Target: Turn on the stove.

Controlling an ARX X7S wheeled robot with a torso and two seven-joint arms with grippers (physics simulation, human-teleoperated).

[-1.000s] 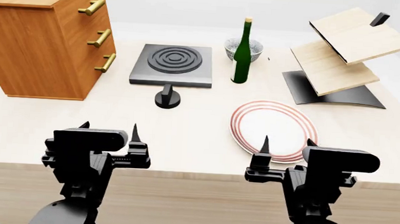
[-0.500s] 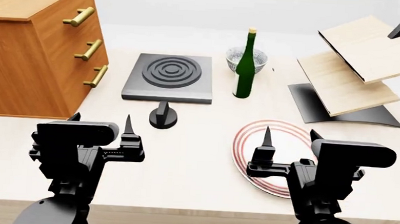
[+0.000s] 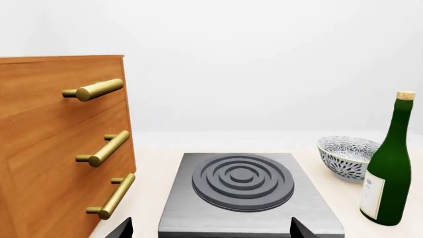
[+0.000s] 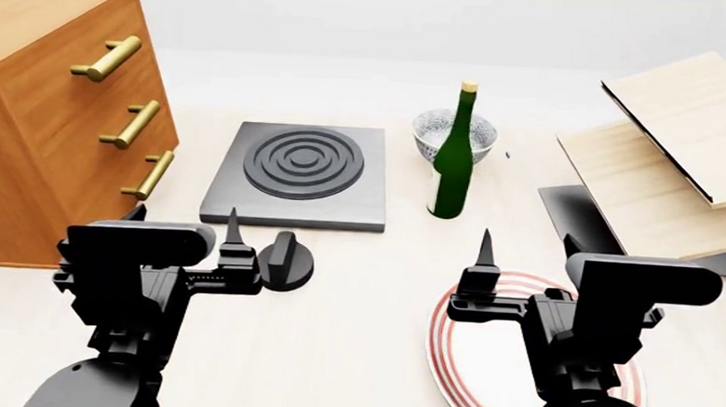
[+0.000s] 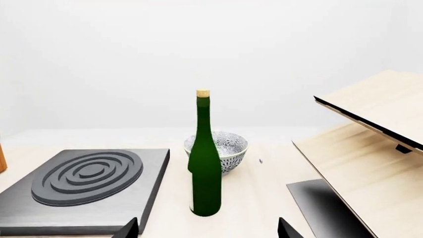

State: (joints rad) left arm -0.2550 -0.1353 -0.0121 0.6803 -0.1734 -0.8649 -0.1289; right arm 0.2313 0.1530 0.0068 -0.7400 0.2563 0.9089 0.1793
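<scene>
The stove (image 4: 338, 202) is a dark grey square slab with a ringed burner (image 4: 301, 160), lying mid-table. Its small black knob (image 4: 283, 260) stands on the table just in front of the slab. My left gripper (image 4: 183, 220) is open and empty, with the knob close beside its right fingertip. In the left wrist view the stove (image 3: 244, 208) lies ahead between the open fingertips of the left gripper (image 3: 210, 230); the knob is out of that view. My right gripper (image 4: 528, 245) is open and empty above the plate. In the right wrist view the right gripper (image 5: 208, 229) faces the bottle, with the stove (image 5: 86, 183) off to one side.
A wooden drawer cabinet (image 4: 44, 112) with brass handles stands left of the stove. A green bottle (image 4: 453, 162) and a patterned bowl (image 4: 448, 133) stand to its right. A red-ringed white plate (image 4: 455, 358) lies under my right gripper. A tilted wooden rack (image 4: 676, 164) is at the far right.
The view has moved forward over the table; stove, knob and plate now sit lower and nearer. The knob has come up beside the left gripper. Both grippers stay open.
</scene>
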